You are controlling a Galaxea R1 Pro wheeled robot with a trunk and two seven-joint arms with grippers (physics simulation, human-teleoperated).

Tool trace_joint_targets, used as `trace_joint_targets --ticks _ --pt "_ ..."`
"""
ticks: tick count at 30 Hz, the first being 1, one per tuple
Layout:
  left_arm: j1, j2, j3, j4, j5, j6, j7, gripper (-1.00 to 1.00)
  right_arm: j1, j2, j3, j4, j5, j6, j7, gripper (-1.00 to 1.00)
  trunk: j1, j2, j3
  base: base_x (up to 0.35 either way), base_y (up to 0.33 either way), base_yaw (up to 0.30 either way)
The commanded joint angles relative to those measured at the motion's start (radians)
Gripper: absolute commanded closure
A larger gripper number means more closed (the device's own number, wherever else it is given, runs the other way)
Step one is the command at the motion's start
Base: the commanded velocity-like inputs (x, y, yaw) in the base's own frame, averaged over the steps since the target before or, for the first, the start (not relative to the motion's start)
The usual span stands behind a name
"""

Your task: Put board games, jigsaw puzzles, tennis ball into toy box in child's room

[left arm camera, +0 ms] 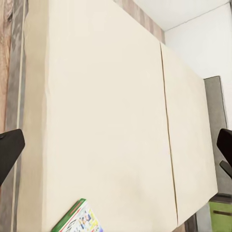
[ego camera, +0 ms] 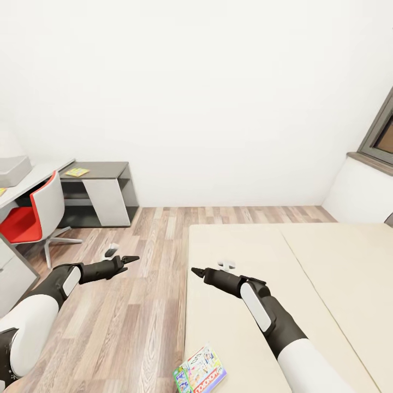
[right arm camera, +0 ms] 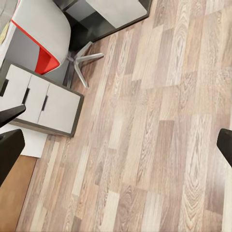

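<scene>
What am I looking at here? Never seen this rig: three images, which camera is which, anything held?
These are simulator renders of a wheeled robot with two arms. The head view looks down over both: the left hand hangs above the wooden floor, and the right hand above the bed. Both hands are open and hold nothing. The other two pictures come from cameras near each hand, and dark fingertips show at their edges. A colourful board game lies at the bed's near edge. A red chair stands by a desk.
</scene>
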Motion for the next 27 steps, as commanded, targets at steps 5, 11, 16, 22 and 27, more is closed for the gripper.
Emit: trace_joint_targets --ticks 5,11,16,22,27 --pt "-0.001 0.0 0.003 0.0 0.003 0.008 -0.001 -1.0 -0.001 0.0 -0.001 0.0 -0.003 0.005 0.001 -1.0 0.001 -0.002 -0.002 0.0 0.0 0.0" --pt "-0.001 0.0 0.003 0.0 0.003 0.008 -0.002 -1.0 -0.001 0.0 -0.001 0.0 -0.003 0.005 0.0 -1.0 0.001 -0.002 -0.002 0.0 0.0 0.0" --pt "-0.001 0.0 0.003 0.0 0.003 0.008 -0.001 -1.0 -0.001 0.0 -0.001 0.0 -0.003 0.005 0.001 -1.0 0.001 -0.002 -0.002 0.0 0.0 0.0" --pt "-0.001 0.0 0.003 0.0 0.003 0.008 0.0 -1.0 -0.001 0.0 -0.001 0.0 -0.004 0.005 0.002 -1.0 0.001 -0.002 -0.002 0.0 0.0 0.0" --pt "-0.001 0.0 0.003 0.0 0.002 0.008 0.001 -1.0 -0.001 0.0 -0.001 0.0 -0.005 0.005 0.002 -1.0 0.001 -0.002 -0.002 0.0 0.0 0.0"
